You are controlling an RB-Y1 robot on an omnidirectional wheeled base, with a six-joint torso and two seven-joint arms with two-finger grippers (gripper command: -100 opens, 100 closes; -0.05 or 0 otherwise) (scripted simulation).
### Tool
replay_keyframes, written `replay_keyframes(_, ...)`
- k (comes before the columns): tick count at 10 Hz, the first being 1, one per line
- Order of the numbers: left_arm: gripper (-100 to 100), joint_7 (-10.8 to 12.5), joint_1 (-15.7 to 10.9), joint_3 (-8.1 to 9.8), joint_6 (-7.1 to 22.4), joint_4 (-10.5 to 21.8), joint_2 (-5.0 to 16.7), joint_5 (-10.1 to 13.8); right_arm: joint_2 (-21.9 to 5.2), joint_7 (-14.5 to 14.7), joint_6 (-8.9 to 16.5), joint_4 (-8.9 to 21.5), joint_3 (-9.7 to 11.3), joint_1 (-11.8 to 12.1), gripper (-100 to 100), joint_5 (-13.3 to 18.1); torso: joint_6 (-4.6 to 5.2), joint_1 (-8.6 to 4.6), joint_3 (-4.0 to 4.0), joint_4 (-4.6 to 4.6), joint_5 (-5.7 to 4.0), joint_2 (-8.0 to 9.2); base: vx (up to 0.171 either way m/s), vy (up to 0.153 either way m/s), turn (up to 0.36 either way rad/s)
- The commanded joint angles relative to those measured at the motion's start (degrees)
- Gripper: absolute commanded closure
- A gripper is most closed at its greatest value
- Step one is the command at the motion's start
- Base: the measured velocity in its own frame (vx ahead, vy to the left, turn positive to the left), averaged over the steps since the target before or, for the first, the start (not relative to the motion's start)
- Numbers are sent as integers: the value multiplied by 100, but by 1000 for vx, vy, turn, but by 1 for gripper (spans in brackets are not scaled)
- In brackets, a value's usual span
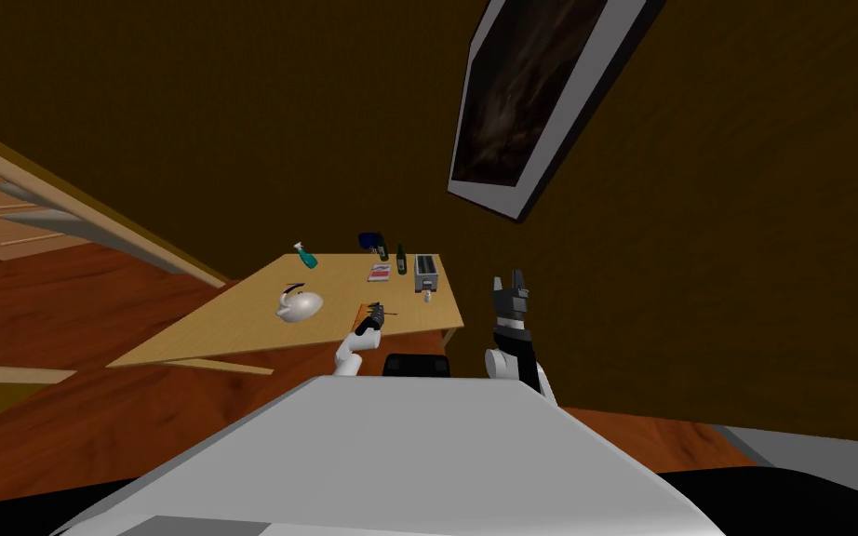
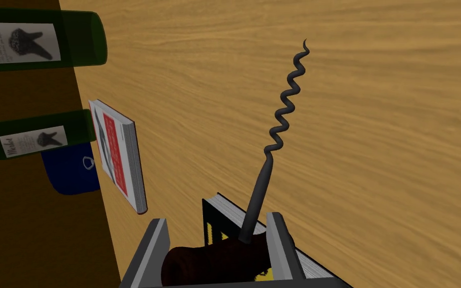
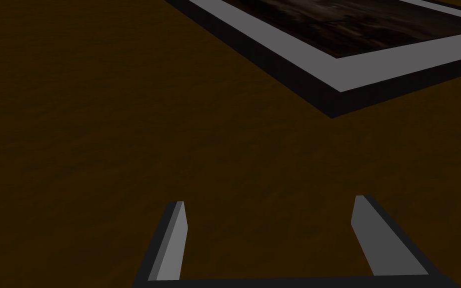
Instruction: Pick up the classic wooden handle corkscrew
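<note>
The left gripper [image 2: 218, 225] grips the corkscrew [image 2: 256, 200] by its dark handle, fingers pressing its sides; the spiral points out over the table [image 2: 374, 125], above a book [image 2: 309, 267]; the right gripper [image 3: 270, 202] hangs beside the table, fingers wide apart.

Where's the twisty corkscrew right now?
In the left wrist view, the fingers of the left gripper clamp the corkscrew by its dark handle, just over a book on the wooden table.

White rounded forearms [image 1: 350, 356] with dark joints; left pincer [image 2: 217, 218] and right pincer [image 3: 268, 201] dark-boxed, each with two thin light grey blades.
</note>
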Motion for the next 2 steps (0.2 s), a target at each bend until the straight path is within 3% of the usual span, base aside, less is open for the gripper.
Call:
replay_keyframes(1, 100, 0, 0, 0, 0, 0, 0, 0, 0, 0, 0, 0, 0, 0, 0, 0, 0, 0, 0, 0, 0, 0, -46, -6, 0)
replay_keyframes(2, 0, -2, 4, 1, 26, -11, -5, -3, 0, 0, 0, 0, 0, 1, 0, 0, 0, 0, -7, -1, -1, -15, -9, -1, 1)
